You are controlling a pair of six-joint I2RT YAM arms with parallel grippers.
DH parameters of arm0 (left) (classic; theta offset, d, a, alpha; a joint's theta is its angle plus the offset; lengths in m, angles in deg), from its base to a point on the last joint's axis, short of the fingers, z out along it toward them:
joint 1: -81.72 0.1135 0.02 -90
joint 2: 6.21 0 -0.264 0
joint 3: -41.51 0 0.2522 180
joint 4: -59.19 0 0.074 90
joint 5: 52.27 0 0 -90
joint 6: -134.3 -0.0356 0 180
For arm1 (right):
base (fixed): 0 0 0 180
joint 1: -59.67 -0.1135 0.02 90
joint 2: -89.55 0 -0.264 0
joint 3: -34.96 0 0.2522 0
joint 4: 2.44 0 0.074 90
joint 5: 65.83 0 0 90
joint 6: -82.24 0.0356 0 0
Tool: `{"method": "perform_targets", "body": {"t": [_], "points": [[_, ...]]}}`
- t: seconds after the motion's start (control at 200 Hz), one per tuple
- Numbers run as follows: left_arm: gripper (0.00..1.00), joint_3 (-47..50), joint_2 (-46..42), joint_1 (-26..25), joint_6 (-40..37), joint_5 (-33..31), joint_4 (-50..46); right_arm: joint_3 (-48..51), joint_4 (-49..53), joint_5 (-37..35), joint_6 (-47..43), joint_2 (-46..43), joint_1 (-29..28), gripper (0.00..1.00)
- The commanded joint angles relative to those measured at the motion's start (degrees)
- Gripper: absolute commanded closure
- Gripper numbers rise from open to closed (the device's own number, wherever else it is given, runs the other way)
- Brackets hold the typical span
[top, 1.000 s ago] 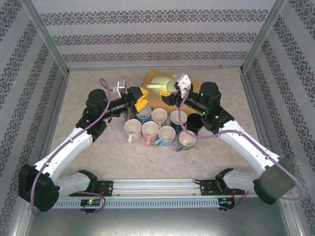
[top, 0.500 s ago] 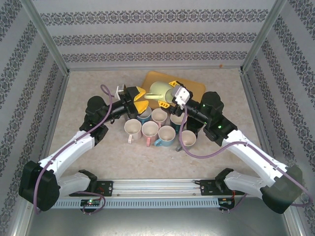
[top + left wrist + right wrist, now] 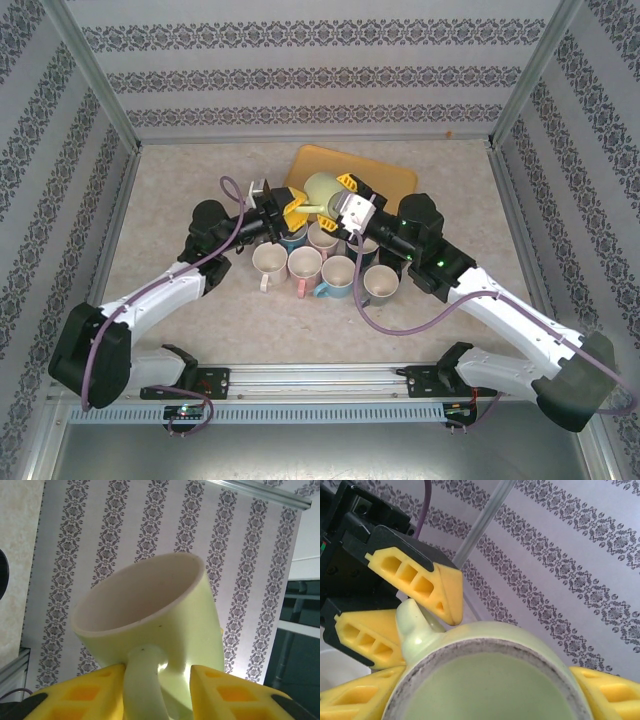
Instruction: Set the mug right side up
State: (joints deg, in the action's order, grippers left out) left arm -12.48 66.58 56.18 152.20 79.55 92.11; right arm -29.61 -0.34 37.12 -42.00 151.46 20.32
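Observation:
The light green mug (image 3: 322,190) hangs in the air above the cluster of cups, lying on its side. My right gripper (image 3: 338,196) is shut on its body, with yellow fingers on both sides of the base (image 3: 490,690). My left gripper (image 3: 293,208) straddles the handle (image 3: 142,680). One pad (image 3: 95,690) touches the handle. The other pad (image 3: 225,690) stands a small gap away from it. In the left wrist view the mug's mouth (image 3: 135,595) faces up and towards the wall. The left gripper's fingers (image 3: 427,587) flank the handle stub in the right wrist view.
Several upright mugs (image 3: 320,262) stand packed together right under the two grippers. A yellow tray (image 3: 385,178) lies behind them. Patterned walls and metal posts close in the table on three sides.
The right gripper has carried the mug left and nearer, over the cups. The left gripper has come right to meet it, and its jaws have narrowed round the handle.

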Motion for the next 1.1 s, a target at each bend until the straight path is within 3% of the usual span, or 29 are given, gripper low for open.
{"method": "perform_targets", "body": {"t": [0.0,0.22,0.34,0.709,0.944,1.094], "points": [[0.71,0.2,1.19,-0.66,0.65,0.2,7.5,-0.35,-3.23,1.09,-4.5,-0.98,-2.16,0.52],[0.93,-0.23,2.87,-0.7,1.24,1.49,10.56,-0.52,-0.67,-0.57,-9.36,-0.83,-3.63,0.5],[1.0,-0.15,3.65,-0.71,2.09,1.51,12.22,-0.59,0.12,-1.84,-10.41,-0.74,-3.71,0.42],[1.0,-1.57,4.03,-0.63,2.67,0.25,13.64,-0.47,5.27,-5.42,-11.23,-1.24,-3.8,0.03],[1.0,-2.59,2.84,0.56,-2.14,1.46,8.93,1.14,5.41,-6.27,-8.16,-4.58,-3.8,0.02],[1.0,-4.56,-2.57,3.47,-14.67,2.21,-5.53,1.45,6.0,-4.94,1.41,-9.41,-2.29,0.02]]}}
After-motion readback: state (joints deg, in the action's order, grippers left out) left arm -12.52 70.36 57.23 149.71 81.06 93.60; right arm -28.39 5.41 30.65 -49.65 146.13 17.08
